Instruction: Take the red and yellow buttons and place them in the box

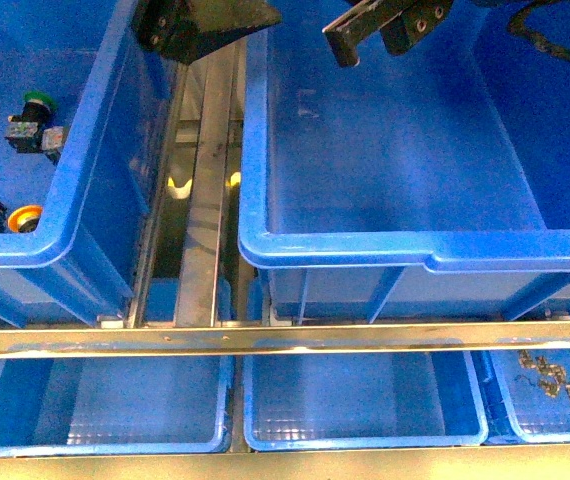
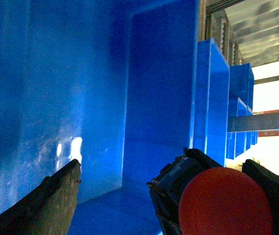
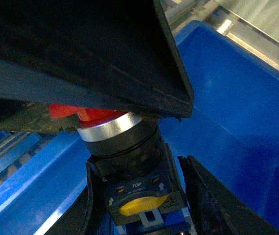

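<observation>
At the top of the front view my right gripper (image 1: pixel 375 38) hangs over the box (image 1: pixel 365 246), a large deep blue crate. In the right wrist view the right gripper (image 3: pixel 142 208) is shut on a red button (image 3: pixel 129 152), gripping its black block below the silver ring. My left gripper (image 1: pixel 190 35) is at the far right edge of the left crate (image 1: pixel 25 248). In the left wrist view the left gripper (image 2: pixel 161 205) is open, and a second red button (image 2: pixel 225 200) sits close against one finger. A yellow button (image 1: pixel 25 216) lies in the left crate.
A green-capped switch (image 1: pixel 35 103) lies in the left crate, beyond the yellow button. A metal rack (image 1: pixel 205 200) runs between the two crates and a metal rail (image 1: pixel 285 338) crosses in front. Below are smaller blue bins (image 1: pixel 105 405); the right one holds small metal parts (image 1: pixel 555 375).
</observation>
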`<control>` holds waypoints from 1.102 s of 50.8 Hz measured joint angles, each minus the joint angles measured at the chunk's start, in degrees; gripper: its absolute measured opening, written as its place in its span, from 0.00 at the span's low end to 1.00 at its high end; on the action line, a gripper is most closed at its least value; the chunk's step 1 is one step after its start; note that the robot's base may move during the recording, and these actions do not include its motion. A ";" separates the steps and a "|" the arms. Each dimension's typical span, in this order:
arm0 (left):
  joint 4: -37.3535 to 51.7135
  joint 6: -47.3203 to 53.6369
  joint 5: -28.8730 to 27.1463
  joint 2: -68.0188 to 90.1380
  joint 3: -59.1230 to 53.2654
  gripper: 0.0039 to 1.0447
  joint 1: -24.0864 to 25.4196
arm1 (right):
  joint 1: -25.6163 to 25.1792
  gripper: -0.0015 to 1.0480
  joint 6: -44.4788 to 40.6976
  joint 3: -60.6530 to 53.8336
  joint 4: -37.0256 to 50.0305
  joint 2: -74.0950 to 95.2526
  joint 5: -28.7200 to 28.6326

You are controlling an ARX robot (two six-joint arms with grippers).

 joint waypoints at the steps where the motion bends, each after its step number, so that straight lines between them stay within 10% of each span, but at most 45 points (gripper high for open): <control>1: 0.22 -0.24 0.00 0.24 0.44 0.93 -0.15 | -0.04 0.32 0.13 0.04 0.07 0.00 0.11; 56: 3.43 -7.89 -4.63 3.04 4.31 0.93 -5.38 | 2.49 0.31 10.88 2.93 1.20 2.95 3.32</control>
